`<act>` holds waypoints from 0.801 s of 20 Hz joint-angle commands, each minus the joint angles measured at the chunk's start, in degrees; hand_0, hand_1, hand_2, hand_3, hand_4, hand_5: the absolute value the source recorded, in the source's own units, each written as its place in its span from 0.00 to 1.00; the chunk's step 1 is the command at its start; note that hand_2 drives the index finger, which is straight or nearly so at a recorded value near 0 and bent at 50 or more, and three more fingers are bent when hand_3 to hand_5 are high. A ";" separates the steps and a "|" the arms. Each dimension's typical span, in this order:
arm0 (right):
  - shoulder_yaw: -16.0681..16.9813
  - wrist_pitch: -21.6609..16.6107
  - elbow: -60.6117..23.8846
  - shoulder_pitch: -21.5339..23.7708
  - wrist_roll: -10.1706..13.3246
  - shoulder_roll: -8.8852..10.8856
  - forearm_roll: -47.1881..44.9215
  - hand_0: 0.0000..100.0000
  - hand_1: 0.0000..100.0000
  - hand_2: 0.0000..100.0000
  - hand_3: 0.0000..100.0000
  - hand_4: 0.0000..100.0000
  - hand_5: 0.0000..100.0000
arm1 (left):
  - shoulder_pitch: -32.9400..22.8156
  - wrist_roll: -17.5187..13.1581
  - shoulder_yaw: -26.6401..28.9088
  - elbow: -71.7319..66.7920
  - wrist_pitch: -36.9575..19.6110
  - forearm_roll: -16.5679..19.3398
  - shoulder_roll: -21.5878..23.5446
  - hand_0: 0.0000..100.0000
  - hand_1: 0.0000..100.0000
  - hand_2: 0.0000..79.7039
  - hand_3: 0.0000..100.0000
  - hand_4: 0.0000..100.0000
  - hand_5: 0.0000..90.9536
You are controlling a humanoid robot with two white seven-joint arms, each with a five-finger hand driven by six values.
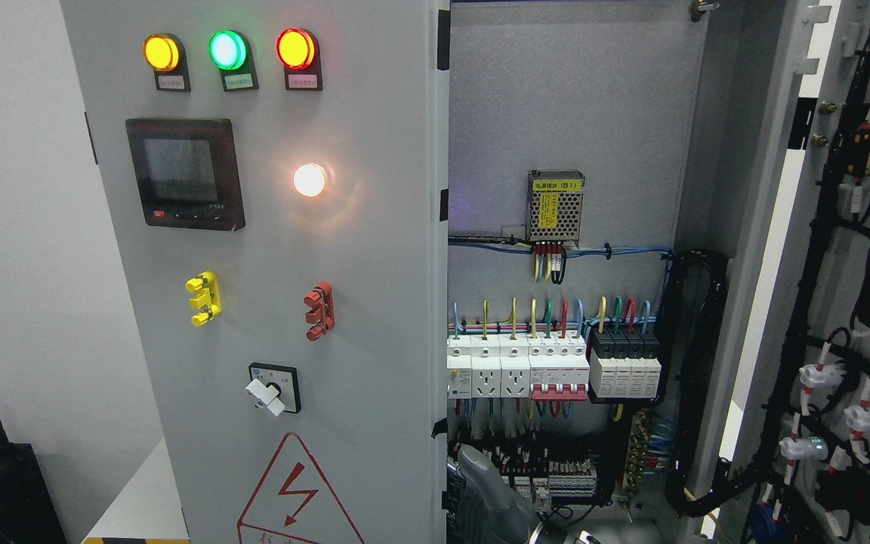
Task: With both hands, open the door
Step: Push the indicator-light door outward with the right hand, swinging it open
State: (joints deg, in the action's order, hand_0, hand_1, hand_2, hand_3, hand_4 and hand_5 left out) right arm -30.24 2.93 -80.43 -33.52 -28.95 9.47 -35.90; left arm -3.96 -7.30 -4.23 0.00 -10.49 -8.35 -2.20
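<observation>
Although the task calls for both hands, only one robot part shows: a grey arm (492,495) rising at the bottom edge, just right of the left door's free edge. Which side it comes in from is hard to tell, and its hand is cut off by the frame, so whether it holds anything cannot be told.

The cabinet (578,98) fills the view. Its left door (374,302) stands partly open, facing the camera, carrying the indicator lamps (227,50), a display (184,174), a lit white lamp (310,180) and a rotary switch (273,388). The right door (850,317) is swung wide open, well right of the left door, its wired inner face turned toward the camera. Between the two doors the interior lies exposed: a power supply (555,205) high up, a row of breakers (553,366) beneath it.

Judging by this, the task looks about half done: the right door is open, and the left one remains to be pulled further open. The arm sits close by the left door's edge, which may suit that pull.
</observation>
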 commanded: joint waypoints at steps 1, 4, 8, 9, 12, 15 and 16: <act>-1.05 -0.03 -3.15 1.26 0.30 -0.33 -0.05 0.00 0.00 0.00 0.00 0.00 0.00 | 0.00 0.01 -0.07 0.61 0.03 0.00 0.00 0.00 0.00 0.00 0.00 0.03 0.00; -1.05 -0.03 -4.02 1.70 0.21 -0.25 -0.05 0.00 0.00 0.00 0.00 0.00 0.00 | 0.00 0.01 0.01 0.61 0.03 0.00 0.00 0.00 0.00 0.00 0.00 0.03 0.00; -1.05 -0.03 -5.87 2.84 -1.36 -0.16 -0.05 0.00 0.00 0.00 0.00 0.00 0.00 | 0.00 0.01 0.01 0.61 0.03 0.00 0.00 0.00 0.00 0.00 0.00 0.03 0.00; -1.14 -0.03 -6.05 3.02 -1.63 -0.24 -0.40 0.00 0.00 0.00 0.00 0.00 0.00 | 0.00 0.01 -0.07 0.61 0.03 0.00 0.00 0.00 0.00 0.00 0.00 0.03 0.00; -1.49 0.06 -7.01 3.37 -1.63 0.02 -0.84 0.00 0.00 0.00 0.00 0.00 0.00 | 0.00 0.01 0.01 0.61 0.03 0.00 0.00 0.00 0.00 0.00 0.00 0.03 0.00; -1.58 0.06 -8.25 3.99 -1.72 0.37 -0.84 0.00 0.00 0.00 0.00 0.00 0.00 | 0.00 0.01 0.01 0.61 0.03 0.00 0.00 0.00 0.00 0.00 0.00 0.03 0.00; -1.75 0.06 -8.60 4.08 -1.72 0.37 -0.84 0.00 0.00 0.00 0.00 0.00 0.00 | 0.00 0.01 0.01 0.61 0.03 0.00 0.00 0.00 0.00 0.00 0.00 0.03 0.00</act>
State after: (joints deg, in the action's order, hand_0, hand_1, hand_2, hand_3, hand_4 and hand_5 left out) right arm -31.27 2.91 -85.35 -30.36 -30.58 9.46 -36.52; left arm -3.96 -7.31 -4.24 0.00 -10.49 -8.35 -2.20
